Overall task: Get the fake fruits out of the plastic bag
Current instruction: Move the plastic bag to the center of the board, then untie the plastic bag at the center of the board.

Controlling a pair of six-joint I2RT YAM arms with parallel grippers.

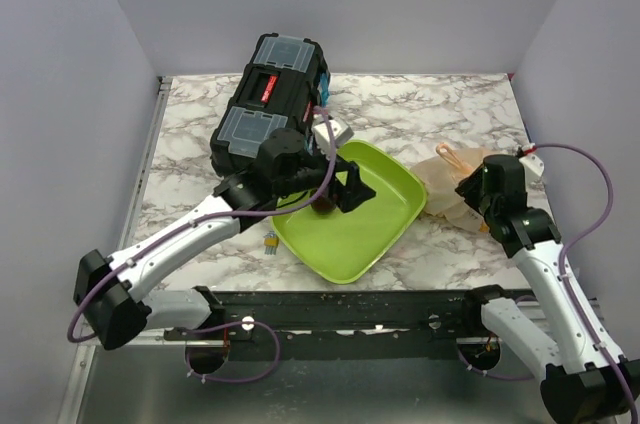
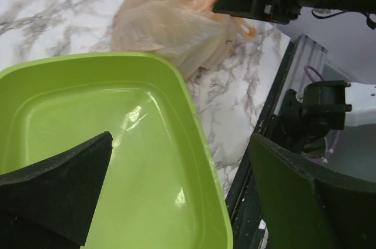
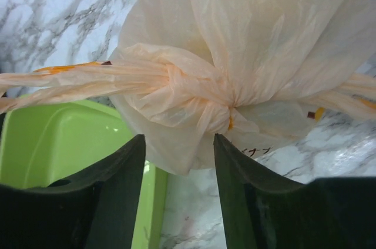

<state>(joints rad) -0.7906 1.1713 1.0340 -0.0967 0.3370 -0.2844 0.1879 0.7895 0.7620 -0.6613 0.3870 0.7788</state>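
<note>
At the right side of the tabletop (image 1: 200, 134), just off the right corner of the green tray (image 1: 385, 224), sits the plastic bag (image 1: 445, 184), and as far as I can judge the job has barely begun. The bag's handles are tied into a tight knot (image 3: 200, 99), and I can't make out the fake fruits through the peach film, so I take the rest to be inside. In the top view a dark red fruit lies in the tray, under my left end effector. That leaves most of the job to do: undo or spread the knot, open the mouth and bring the other fruits out.

My right end effector (image 3: 179, 146) is right at the bag with its fingers partway apart. The lowest fold under the knot hangs between the tips, but I see nothing pinched. My left end effector (image 2: 179, 140) hovers over the tray with its fingers spread wide and nothing in them.

For room to move, the bag lies close to the right wall and not far from the near rail, so I have little slack to pull it rightward or toward me, and the right arm's cable loops out toward that wall. The tray rim is just beside the bag on the left and could catch the film if I drag it that way. The black toolbox (image 1: 270, 94) blocks the back left, just behind the left arm. Open marble shows behind the bag and the tray, which looks like the better direction for any lifting or tugging.
</note>
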